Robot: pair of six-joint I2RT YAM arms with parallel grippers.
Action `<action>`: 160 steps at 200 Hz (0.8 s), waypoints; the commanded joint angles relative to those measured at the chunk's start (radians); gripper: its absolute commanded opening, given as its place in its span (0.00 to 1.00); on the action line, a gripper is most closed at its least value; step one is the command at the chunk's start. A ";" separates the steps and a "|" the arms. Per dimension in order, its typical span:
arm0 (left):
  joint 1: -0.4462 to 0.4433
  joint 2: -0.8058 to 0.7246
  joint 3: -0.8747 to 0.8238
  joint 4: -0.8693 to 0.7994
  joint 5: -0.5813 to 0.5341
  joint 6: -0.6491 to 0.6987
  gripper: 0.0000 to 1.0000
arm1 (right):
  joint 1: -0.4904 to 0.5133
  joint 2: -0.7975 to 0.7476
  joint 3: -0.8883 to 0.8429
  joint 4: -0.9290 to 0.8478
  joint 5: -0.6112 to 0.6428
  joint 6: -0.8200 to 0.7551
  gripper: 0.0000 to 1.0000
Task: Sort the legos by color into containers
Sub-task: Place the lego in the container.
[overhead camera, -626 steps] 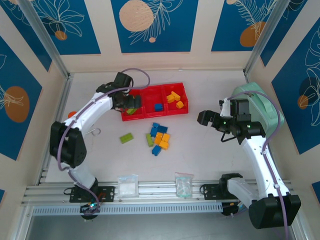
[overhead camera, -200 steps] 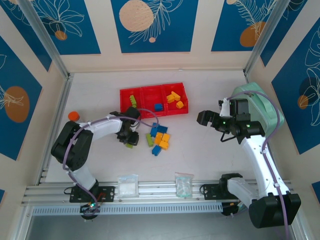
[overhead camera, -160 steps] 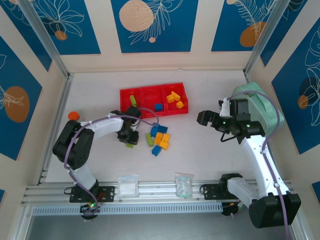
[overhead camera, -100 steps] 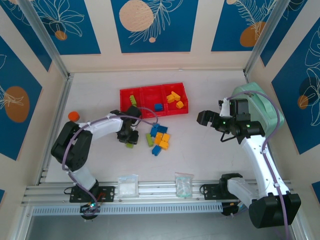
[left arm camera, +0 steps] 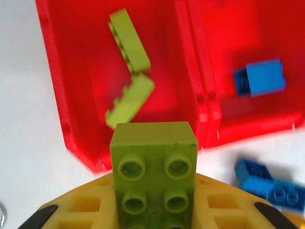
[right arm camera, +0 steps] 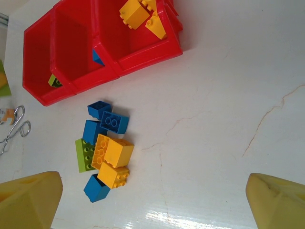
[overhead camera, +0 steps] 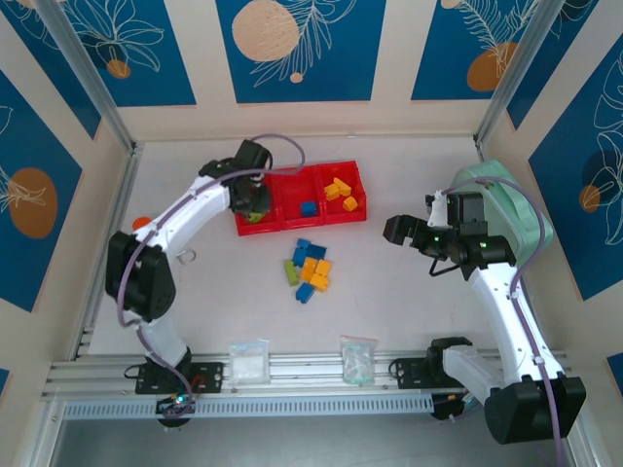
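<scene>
The left gripper (overhead camera: pixel 252 200) is clamped on a green brick (left arm camera: pixel 153 174), studs facing the wrist camera, and hangs over the near wall of the tray (overhead camera: pixel 297 171)'s left bin. Two more green bricks (left arm camera: pixel 129 71) lie in that bin, one leaning against the other. The middle bin holds a single blue brick (overhead camera: pixel 309 208), and the right bin holds several yellow-orange bricks (overhead camera: pixel 341 191). On the table just in front of the tray lies a loose pile (overhead camera: pixel 308 270): blue and orange bricks bunched together, with one green brick at its left edge. Well to the right, the right gripper (overhead camera: pixel 400 231) hovers above bare table with its yellow fingers (right arm camera: pixel 29 198) spread wide and nothing between them. A mint case (overhead camera: pixel 508 195) sits behind it by the right wall
</scene>
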 commanded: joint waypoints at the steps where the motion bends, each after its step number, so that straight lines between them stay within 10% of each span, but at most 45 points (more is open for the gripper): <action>1: 0.043 0.108 0.112 -0.067 0.015 0.013 0.16 | 0.006 -0.024 0.003 -0.025 0.007 -0.017 0.99; 79: 0.077 0.282 0.282 -0.041 0.056 -0.013 0.33 | 0.007 -0.015 0.002 -0.017 0.015 -0.023 0.99; 160: 0.079 0.093 0.080 0.090 0.112 0.040 0.62 | 0.006 -0.011 -0.003 -0.015 0.017 -0.017 0.99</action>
